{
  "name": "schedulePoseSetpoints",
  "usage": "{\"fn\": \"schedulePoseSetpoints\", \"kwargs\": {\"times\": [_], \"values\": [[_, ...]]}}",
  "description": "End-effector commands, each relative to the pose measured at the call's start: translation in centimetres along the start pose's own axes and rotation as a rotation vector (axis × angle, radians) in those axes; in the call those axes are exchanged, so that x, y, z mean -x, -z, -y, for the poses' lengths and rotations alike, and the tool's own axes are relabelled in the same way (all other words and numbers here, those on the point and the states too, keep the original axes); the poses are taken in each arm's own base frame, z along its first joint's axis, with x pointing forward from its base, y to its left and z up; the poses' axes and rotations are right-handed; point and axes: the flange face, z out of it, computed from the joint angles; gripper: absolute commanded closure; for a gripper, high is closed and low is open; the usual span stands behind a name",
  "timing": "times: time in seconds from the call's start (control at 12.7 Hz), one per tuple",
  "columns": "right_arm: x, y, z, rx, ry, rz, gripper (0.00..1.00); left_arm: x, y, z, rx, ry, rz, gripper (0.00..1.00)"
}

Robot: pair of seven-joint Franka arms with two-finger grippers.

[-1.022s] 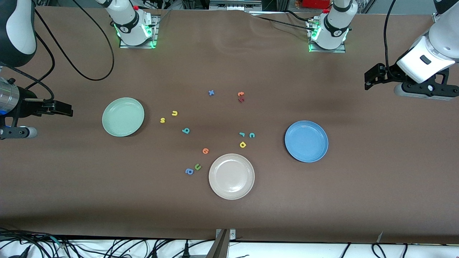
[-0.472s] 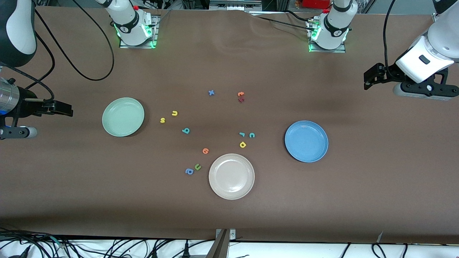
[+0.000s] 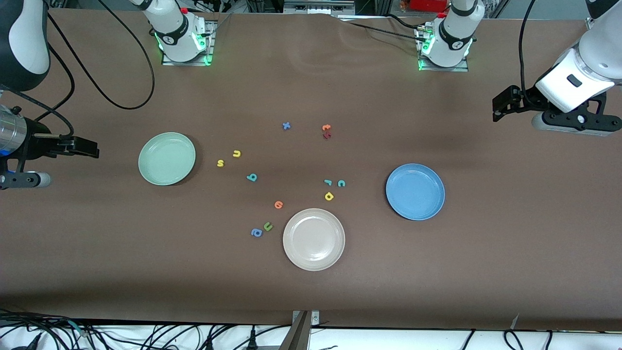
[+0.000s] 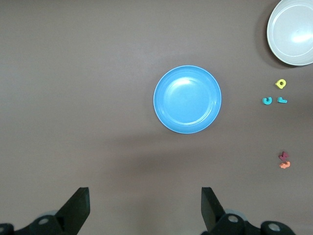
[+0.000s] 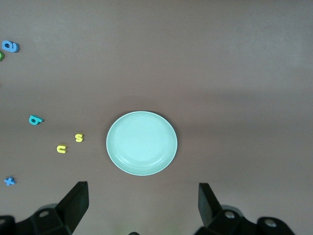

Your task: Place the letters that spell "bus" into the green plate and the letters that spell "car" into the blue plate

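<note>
Twelve small, light, stiff letters lie between green plate (image 3: 166, 158) and blue plate (image 3: 415, 191); pinch each across its flat sides. Left gripper (image 4: 145, 210) and right gripper (image 5: 142, 205) hover with fingers spread wide, holding nothing

You see the brown table (image 3: 437, 272) evenly and fairly brightly lit from overhead, with broad soft darker bands crossing it farther from the front camera than the beige plate (image 3: 314, 239) and small soft shadows hugging that plate's rim. Pale sheen sits inside the beige plate, the blue plate (image 4: 187, 99) and the green plate (image 5: 142, 143), brightest on the beige one in the left wrist view. Both wrist views show you the plates crisply, while the dark fingers (image 4: 78, 208) at the frame edge are slightly soft.
</note>
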Motion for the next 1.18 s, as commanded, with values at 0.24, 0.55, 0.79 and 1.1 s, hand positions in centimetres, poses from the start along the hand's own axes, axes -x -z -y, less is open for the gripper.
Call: {"fn": "schedulePoseSetpoints", "kwargs": {"times": [0.24, 0.55, 0.79, 1.1], "values": [[0.84, 0.15, 0.25, -0.006, -0.009, 0.001, 0.01, 0.32, 0.74, -0.17, -0.009, -0.004, 0.005, 0.00], [0.83, 0.03, 0.25, -0.005, -0.007, 0.005, 0.01, 0.33, 0.74, -0.34, -0.009, -0.005, 0.005, 0.00], [0.79, -0.44, 0.25, -0.004, -0.010, 0.017, 0.01, 0.33, 0.74, -0.27, -0.007, -0.004, 0.005, 0.00], [0.73, -0.61, 0.26, -0.004, -0.012, 0.017, 0.01, 0.35, 0.73, -0.34, -0.009, -0.007, 0.007, 0.00]]}}
